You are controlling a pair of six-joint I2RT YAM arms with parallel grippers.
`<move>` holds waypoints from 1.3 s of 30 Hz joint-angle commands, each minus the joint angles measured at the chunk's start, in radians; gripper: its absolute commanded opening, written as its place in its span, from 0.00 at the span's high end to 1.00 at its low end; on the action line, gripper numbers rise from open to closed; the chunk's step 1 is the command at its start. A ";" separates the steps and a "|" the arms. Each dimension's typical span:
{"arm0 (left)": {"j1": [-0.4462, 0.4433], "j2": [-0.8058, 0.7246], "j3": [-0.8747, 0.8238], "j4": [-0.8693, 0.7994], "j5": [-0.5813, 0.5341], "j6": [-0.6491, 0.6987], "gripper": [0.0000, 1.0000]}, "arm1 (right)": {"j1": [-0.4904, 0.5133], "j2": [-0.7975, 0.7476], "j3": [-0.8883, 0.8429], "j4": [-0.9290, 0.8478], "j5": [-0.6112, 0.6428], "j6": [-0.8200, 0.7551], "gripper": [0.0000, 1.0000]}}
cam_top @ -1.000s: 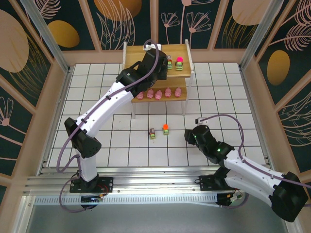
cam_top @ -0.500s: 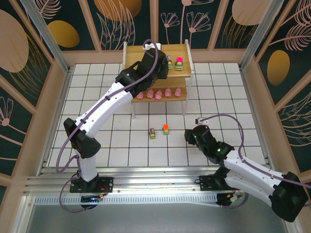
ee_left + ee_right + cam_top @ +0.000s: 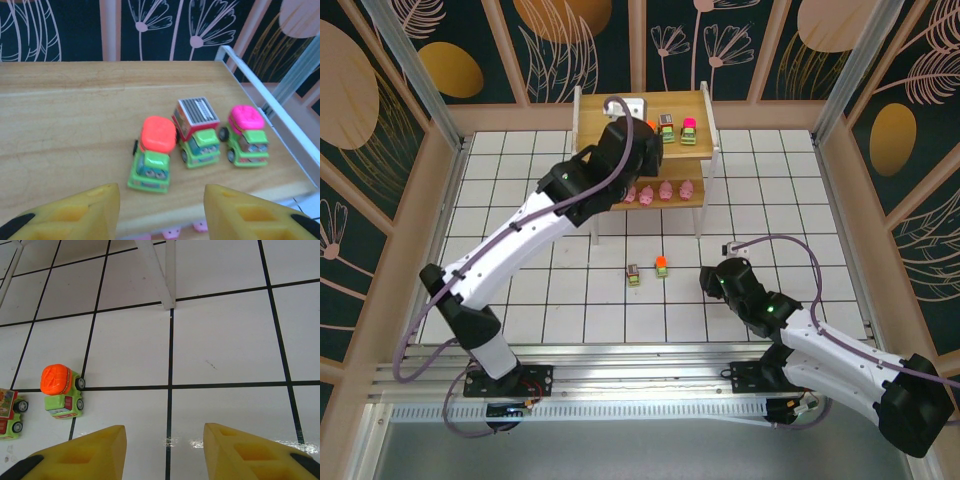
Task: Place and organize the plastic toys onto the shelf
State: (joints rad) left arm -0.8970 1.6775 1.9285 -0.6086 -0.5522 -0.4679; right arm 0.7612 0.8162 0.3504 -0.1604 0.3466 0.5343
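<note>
While I'm watching the feeds, quick rundown. Work surface is a white tiled tabletop with black grid lines (image 3: 790, 200), boxed in by dark wall panels with pale line-drawn flowers and gold ovals (image 3: 380, 90) in a pinkish-beige frame. At the far side stands the two-tier light wooden shelf with thin white legs (image 3: 592, 125).

My left gripper (image 3: 161, 200) hovers at the top tier's front edge, yellow fingers spread with nothing between them. Just beyond it, three little green plastic trucks sit in a row: an orange-topped truck (image 3: 151, 160), a red box truck (image 3: 196, 131) and a magenta-topped truck (image 3: 246, 134). Small pink plastic pigs (image 3: 665, 189) line the lower tier.

My right gripper (image 3: 165, 440) hangs low over the tiles, fingers apart and empty. An orange-drum green truck (image 3: 62, 390) and a brown-topped truck (image 3: 8, 412) sit on the tiles off to its left.

Writing-wise: the box truck's roof has a black-and-white striped label, no letters I can read. The brown-topped truck's print is too small to make out.
</note>
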 commanded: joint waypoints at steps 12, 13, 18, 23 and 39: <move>-0.170 -0.202 -0.441 0.109 -0.143 -0.094 0.51 | 0.040 -0.018 -0.016 0.025 0.032 0.003 0.54; -0.173 -0.212 -0.482 0.118 -0.133 -0.116 0.52 | 0.053 -0.017 -0.016 0.029 0.037 0.000 0.54; -0.174 -0.245 -0.665 0.153 -0.102 -0.200 0.51 | 0.121 -0.003 -0.008 0.041 0.070 -0.019 0.52; -0.174 -0.262 -0.804 0.185 -0.090 -0.269 0.51 | 0.138 0.008 -0.002 0.048 0.086 -0.026 0.51; -0.174 -0.194 -0.981 0.301 -0.005 -0.382 0.51 | 0.139 0.060 -0.001 0.116 0.108 -0.055 0.51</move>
State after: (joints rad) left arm -1.0733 1.4639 0.9836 -0.3447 -0.5739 -0.8150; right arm 0.8940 0.8780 0.3504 -0.0803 0.4221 0.4953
